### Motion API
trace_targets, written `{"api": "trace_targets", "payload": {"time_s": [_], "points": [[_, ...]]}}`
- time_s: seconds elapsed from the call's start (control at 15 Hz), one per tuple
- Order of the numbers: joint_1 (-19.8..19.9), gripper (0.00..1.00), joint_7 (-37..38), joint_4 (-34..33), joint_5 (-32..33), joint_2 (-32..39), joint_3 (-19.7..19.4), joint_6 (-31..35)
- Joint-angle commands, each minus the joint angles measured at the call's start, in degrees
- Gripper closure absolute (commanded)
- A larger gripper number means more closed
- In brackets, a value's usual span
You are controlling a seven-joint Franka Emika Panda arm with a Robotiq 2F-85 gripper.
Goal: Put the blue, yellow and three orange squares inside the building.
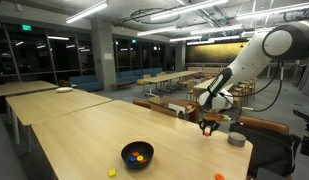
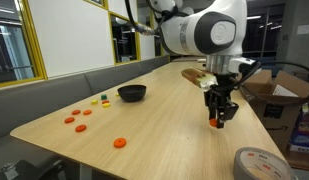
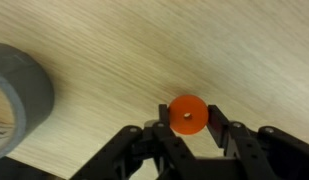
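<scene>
Though the task speaks of squares and a building, the pieces here include round discs and the only container is a black bowl [image 2: 132, 93]; these notes follow the pictures.

End effector [image 2: 218, 118] is low over the table [image 2: 164, 115], near its far edge. In the wrist view the jaws are clenched on an orange disc [image 3: 189, 113], one finger against each side. Cannot tell whether the disc rests on the wood or is just off it. Grey tape roll [image 3: 19, 95] is at 9 o'clock of the disc, apart from it.

In an exterior view the bowl sits well apart, at about 10 o'clock from the end effector. Loose orange discs [image 2: 82, 127] and a yellow piece [image 2: 106, 102] lie near the bowl.

Step in hand, as judged: pickup of one orange piece, grasp made, carry not begun. Next move calls for a straight lift clear of the table, a long traverse to the bowl, and release over its opening. The disc is thin and held by its edge, so it may slip.
</scene>
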State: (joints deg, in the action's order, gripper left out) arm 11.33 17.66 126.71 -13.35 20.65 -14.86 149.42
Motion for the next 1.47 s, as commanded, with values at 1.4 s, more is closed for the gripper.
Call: {"api": "trace_targets", "payload": {"time_s": [1.4], "points": [[-17.39,0.76,0.03,-11.18,5.82,-1.78,16.53,3.14]]}}
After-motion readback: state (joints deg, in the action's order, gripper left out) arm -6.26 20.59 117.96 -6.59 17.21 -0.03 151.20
